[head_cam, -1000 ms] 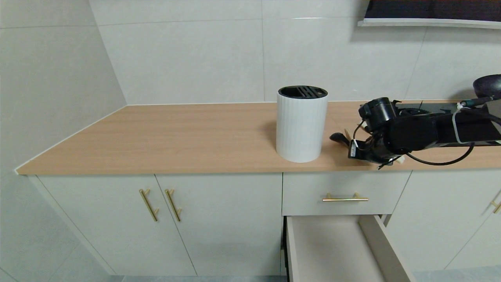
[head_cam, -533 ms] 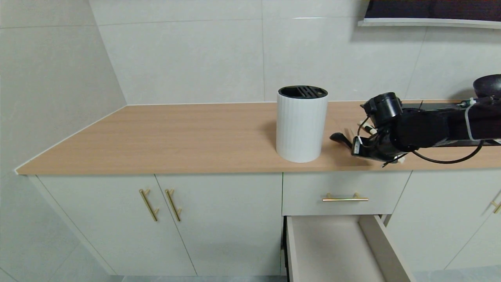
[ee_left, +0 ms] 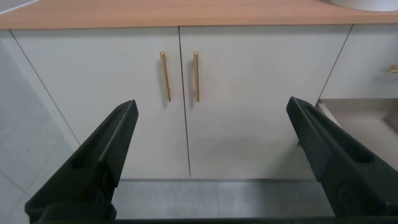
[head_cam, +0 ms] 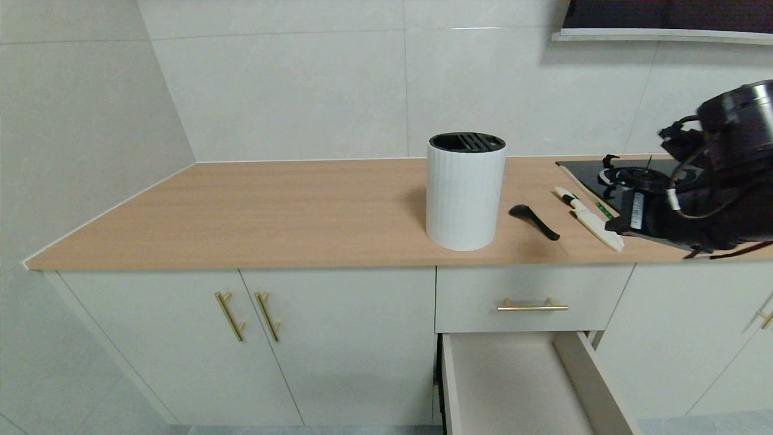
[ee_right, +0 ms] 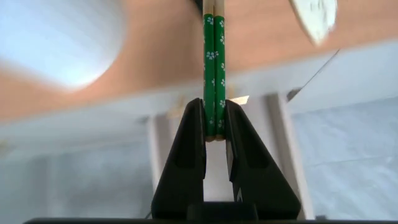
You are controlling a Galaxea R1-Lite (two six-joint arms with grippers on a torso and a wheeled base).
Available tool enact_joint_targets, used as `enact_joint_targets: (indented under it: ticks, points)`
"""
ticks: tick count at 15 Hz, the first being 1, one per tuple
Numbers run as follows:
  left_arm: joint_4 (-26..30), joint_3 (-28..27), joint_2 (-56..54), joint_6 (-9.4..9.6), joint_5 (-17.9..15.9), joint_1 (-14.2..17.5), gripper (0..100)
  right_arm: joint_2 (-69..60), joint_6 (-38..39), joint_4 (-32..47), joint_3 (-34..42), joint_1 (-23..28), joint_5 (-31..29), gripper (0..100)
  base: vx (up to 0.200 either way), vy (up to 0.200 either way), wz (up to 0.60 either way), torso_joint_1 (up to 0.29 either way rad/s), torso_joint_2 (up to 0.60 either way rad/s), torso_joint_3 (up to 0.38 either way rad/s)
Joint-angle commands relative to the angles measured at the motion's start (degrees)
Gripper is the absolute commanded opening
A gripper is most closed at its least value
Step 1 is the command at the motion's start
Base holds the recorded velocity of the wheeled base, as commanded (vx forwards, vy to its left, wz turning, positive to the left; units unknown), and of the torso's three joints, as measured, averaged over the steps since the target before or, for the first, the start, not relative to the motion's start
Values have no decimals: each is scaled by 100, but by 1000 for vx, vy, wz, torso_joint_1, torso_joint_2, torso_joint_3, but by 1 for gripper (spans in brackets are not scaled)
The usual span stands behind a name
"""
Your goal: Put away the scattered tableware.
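The chopsticks (ee_right: pixel 213 68), a green pair with small white flowers, sat side by side in the right claw (ee_right: pixel 214 118), which was clamped on their ends. Their long axis ran straight out in line with the claw's fingers, and they pointed across the front edge of the desk (head_cam: pixel 272 211) toward its wooden top, with the far tips in sight in the head view. In the head view the right arm was raised over the desk's right end, beside the stove (head_cam: pixel 628 172).

On the desk a white knife (head_cam: pixel 589 219) lay slanted, one end toward the wall and the other near the front edge. Just left of it lay a black spoon (head_cam: pixel 534 221), its bowl toward the holder (head_cam: pixel 465 190) and its handle angled to the front right. The holder, a ribbed white cylinder with a black slotted top, stood upright. Below the desk a drawer (head_cam: pixel 580 374) stood pulled out.

The left claw (ee_left: pixel 211 106) had its fingers spread wide apart, gripping nothing, and faced two cabinet doors (ee_left: pixel 249 106) with gold handles.
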State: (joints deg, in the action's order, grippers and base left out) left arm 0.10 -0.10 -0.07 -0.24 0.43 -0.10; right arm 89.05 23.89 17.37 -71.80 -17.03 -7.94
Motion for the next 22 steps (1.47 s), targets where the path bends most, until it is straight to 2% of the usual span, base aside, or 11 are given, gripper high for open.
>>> enact_joint_targets:
  ticks: [1,5,8,13,16,18,22]
  points:
    - [-1,1,7,-2,1,1,100,-1944,-34,979,457,-11,961,0,0,0,0,0,0,0]
    - [-1,1,7,-2,1,1,100,-2691,-60,2183,588,-11,1954,0,0,0,0,0,0,0]
    - [-1,1,7,-2,1,1,100,-2603,-456,2605,747,-20,2006,0,0,0,0,0,0,0]
    - [-1,1,7,-2,1,1,100,-2234,-772,2130,1397,-11,2182,0,0,0,0,0,0,0]
    - [-1,1,7,-2,1,1,100,-2111,-966,1699,2074,-20,2235,0,0,0,0,0,0,0]
    - [-1,1,7,-2,1,1,100,-1821,-1097,1146,2557,-160,2323,0,0,0,0,0,0,0]
    - [-1,1,7,-2,1,1,100,-1399,-1097,733,2838,-195,2314,0,0,0,0,-34,83,52]
